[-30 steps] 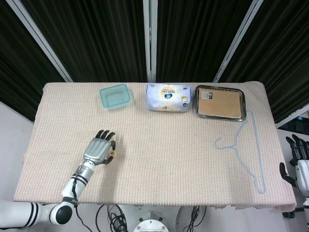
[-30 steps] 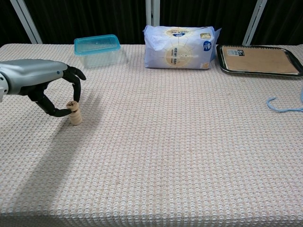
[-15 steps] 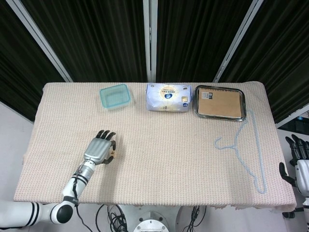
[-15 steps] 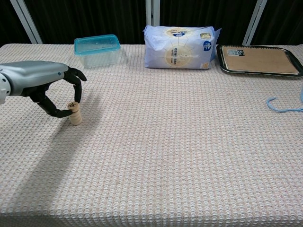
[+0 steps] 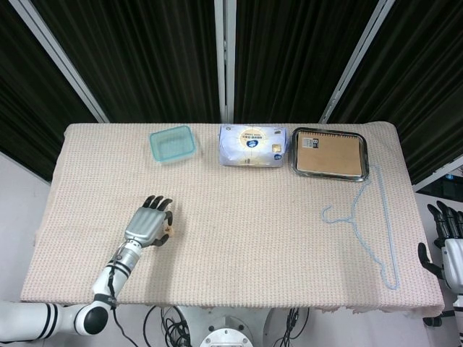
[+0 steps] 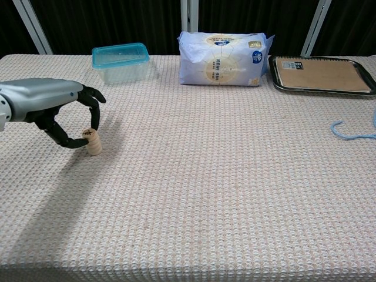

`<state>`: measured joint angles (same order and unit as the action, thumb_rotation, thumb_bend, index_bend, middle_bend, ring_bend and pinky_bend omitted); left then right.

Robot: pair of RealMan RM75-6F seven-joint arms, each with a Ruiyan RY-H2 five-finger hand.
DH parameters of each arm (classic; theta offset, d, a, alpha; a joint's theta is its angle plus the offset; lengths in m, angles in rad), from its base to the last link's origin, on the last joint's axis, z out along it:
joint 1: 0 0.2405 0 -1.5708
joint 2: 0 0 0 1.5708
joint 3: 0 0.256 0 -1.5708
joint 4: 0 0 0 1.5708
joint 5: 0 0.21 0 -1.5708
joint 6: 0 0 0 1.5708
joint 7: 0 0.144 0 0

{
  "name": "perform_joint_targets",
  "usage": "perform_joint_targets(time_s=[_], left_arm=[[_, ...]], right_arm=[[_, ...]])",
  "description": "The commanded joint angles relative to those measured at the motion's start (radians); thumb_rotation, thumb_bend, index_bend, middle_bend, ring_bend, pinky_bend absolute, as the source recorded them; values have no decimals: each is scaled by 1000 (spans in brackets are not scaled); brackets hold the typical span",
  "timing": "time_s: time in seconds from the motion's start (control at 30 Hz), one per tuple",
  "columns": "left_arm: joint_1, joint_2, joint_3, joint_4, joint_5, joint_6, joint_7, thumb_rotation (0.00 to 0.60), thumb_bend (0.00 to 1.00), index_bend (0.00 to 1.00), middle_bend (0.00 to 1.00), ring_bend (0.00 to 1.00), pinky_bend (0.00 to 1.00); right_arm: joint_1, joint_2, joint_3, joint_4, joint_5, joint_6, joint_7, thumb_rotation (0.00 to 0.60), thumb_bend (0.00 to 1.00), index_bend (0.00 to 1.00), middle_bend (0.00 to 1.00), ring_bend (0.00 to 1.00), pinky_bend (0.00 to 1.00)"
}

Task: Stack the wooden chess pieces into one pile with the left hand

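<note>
L hand fingers round wooden chess-piece stack; pack print unreadable

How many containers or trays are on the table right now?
2. A teal-lidded plastic container sits at the back left, left of the white packet. A metal tray holding a brown notebook sits at the back right.

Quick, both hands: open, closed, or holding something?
Left hand: fingers pinching the top piece of the wooden chess pile.
Right hand: off the table's edge, holding nothing, fingers apart; open.
</note>
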<state>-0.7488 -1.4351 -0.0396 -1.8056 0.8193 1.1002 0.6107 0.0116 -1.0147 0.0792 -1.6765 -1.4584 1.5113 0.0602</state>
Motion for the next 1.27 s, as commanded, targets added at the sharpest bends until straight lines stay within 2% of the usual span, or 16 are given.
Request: perform_joint_targets(time_s=[0.03,0.4,0.53,0.67,0.8,0.97,1.13,1.27], left_arm=[[1,0,-1,2,1,-1,-2,600,309,442,91,0,0],[7,9,-5,-5,6,-4,-6,600,309,377,87,0,0],[11,34,-6,-41,15,8,1,600,309,307,80,0,0],[33,98,7,-120,59,61,18,600,308,235,68,0,0],[98,172,59,-158,204,155,2,600,309,231,63,0,0],[228,227,148,-10,513,330,-128,600,303,135,32,0,0],[336,273,186,86,613,436,-277,600,288,109,29,0,0],[380,290,190,134,661,471,-326,600,287,109,29,0,0]], right_arm=[[0,0,0,0,-1,0,1,600,436,0,0,0,0],[-1,1,-1,0,-2,1,4,600,435,0,0,0,0],[-1,0,0,0,-1,2,2,600,435,0,0,0,0],[-1,0,0,0,-2,3,1,600,435,0,0,0,0],[-3,2,2,-1,-3,9,10,600,435,0,0,0,0],[-5,-1,3,3,-12,19,19,600,436,0,0,0,0],[-3,-7,1,4,-17,18,5,600,436,0,0,0,0],[1,-14,0,0,-17,13,-15,600,436,0,0,0,0]])
